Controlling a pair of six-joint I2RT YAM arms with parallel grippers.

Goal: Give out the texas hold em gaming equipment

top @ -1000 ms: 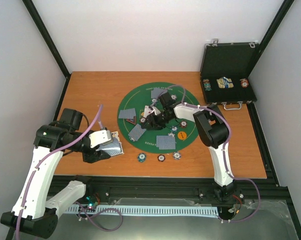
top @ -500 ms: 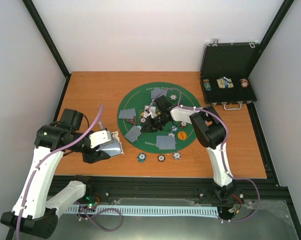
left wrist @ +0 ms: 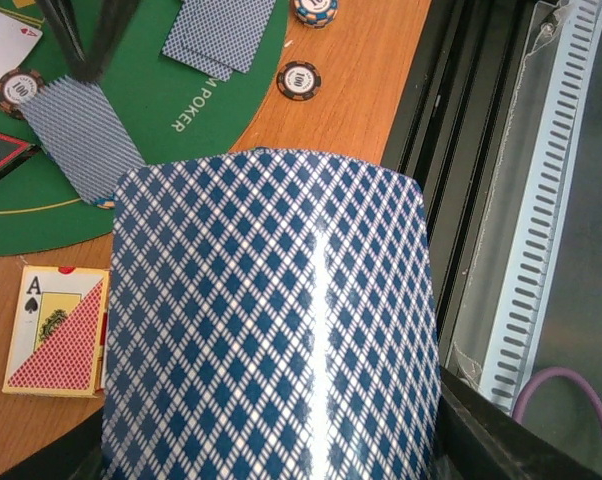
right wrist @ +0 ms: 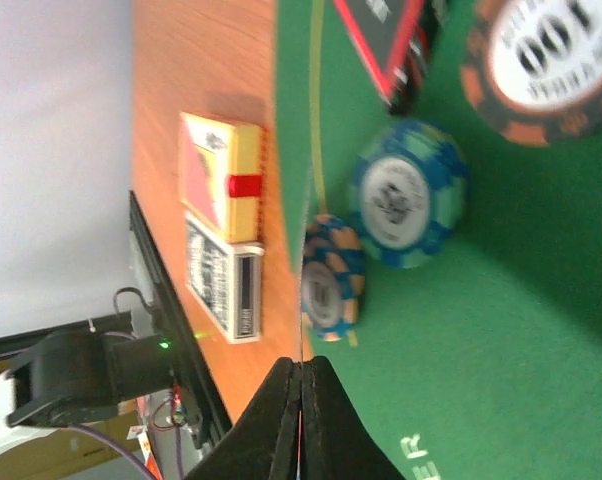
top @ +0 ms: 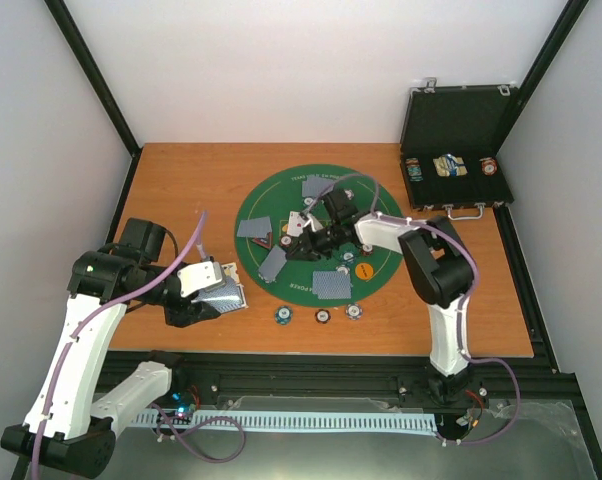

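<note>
A thick deck of blue-diamond-backed playing cards (left wrist: 271, 320) fills the left wrist view. My left gripper (top: 203, 297) is shut on it at the table's left front, and its fingers are hidden behind the deck. My right gripper (right wrist: 301, 365) is shut on the thin edge of a single card (top: 273, 263), which is held tilted above the green round mat (top: 281, 195). Striped chips (right wrist: 409, 195) and the black-and-red triangle marker (right wrist: 381, 40) lie just beyond that card. More face-down cards (top: 331, 285) rest on the mat. Three chips (top: 323, 316) sit in a row on the wood at its near rim.
The black case (top: 459, 120) stands open at the back right with chips and cards inside. A red card box (left wrist: 56, 330) and a black-and-white one (right wrist: 226, 280) lie on the wood left of the mat. An orange disc (top: 361, 270) is on the mat's right side.
My right gripper's jaws have closed on the card's edge and the card now tilts up. The right arm's elbow has swung to the right. The left arm has stayed still with the deck.
</note>
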